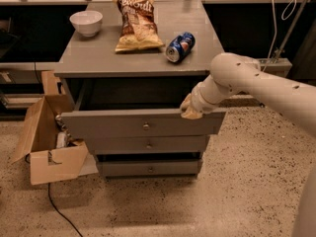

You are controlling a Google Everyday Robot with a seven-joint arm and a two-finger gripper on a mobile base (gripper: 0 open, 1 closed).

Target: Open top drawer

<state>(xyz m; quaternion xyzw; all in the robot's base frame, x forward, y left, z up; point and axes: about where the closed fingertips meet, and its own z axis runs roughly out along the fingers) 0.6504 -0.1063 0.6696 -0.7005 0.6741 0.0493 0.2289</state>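
Observation:
The top drawer (113,125) is the widest grey front of three, with a small round metal knob (146,126) at its centre. It stands pulled out from the grey cabinet, with a dark gap behind its top edge. My gripper (190,109) rests at the drawer's upper edge on the right side, at the end of my cream arm (256,85), which comes in from the right. A finger of the gripper shows in front of the drawer's face.
On the cabinet top (94,53) lie a white bowl (86,22), a chip bag (137,23) and a blue can (179,46) on its side. Two narrower drawers (148,144) sit below. An open cardboard box (47,137) and a cable (59,209) are on the floor at left.

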